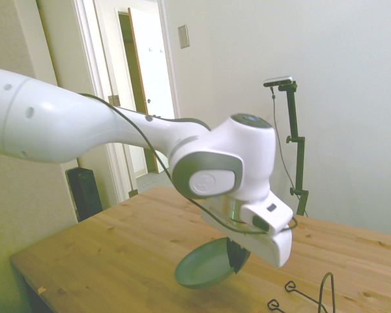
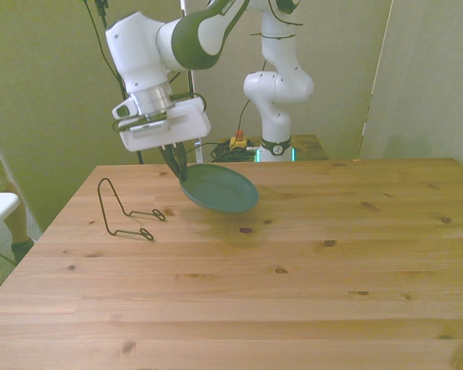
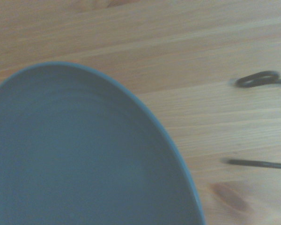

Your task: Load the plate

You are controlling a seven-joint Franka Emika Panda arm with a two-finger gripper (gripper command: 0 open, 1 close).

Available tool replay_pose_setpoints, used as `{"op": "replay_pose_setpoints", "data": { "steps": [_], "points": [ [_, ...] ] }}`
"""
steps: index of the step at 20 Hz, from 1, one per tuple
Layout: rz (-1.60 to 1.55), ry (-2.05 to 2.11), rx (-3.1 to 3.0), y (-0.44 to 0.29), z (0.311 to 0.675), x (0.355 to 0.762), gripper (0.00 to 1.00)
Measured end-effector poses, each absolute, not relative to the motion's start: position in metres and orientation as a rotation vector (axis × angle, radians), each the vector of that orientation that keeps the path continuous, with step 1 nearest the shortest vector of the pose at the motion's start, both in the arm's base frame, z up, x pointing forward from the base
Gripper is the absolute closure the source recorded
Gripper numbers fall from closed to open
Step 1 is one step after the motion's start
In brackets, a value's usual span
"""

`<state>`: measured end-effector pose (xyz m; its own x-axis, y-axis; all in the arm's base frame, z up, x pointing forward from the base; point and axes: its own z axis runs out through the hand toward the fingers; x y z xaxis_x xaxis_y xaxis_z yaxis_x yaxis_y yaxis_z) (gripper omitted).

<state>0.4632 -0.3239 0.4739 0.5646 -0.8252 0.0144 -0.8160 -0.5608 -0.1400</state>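
Observation:
The round grey-green plate (image 2: 220,189) hangs tilted in the air above the wooden table, held by its rim. My gripper (image 2: 177,166) is shut on that rim at the side toward the front view's left, with its dark fingers pinching the edge. From the side the plate (image 1: 205,264) hangs tilted under the white hand, and the gripper (image 1: 236,255) clamps its near edge. Close up, the plate (image 3: 79,154) fills much of the wrist view over bare wood.
A thin black wire rack (image 2: 125,210) stands on the table at the front view's left, a short way from the plate. Its loops (image 1: 298,298) show at the lower right of the side view, and blurred wires (image 3: 257,79) in the wrist view.

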Motion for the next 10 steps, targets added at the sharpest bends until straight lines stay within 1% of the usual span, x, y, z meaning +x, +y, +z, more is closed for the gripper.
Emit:
{"op": "replay_pose_setpoints", "data": {
  "steps": [6,10],
  "points": [
    [-0.411,1.589,-2.858,-0.308,0.537,0.446,1.0],
    [-0.615,1.696,-2.978,-0.292,0.563,0.45,1.0]
  ]
}}
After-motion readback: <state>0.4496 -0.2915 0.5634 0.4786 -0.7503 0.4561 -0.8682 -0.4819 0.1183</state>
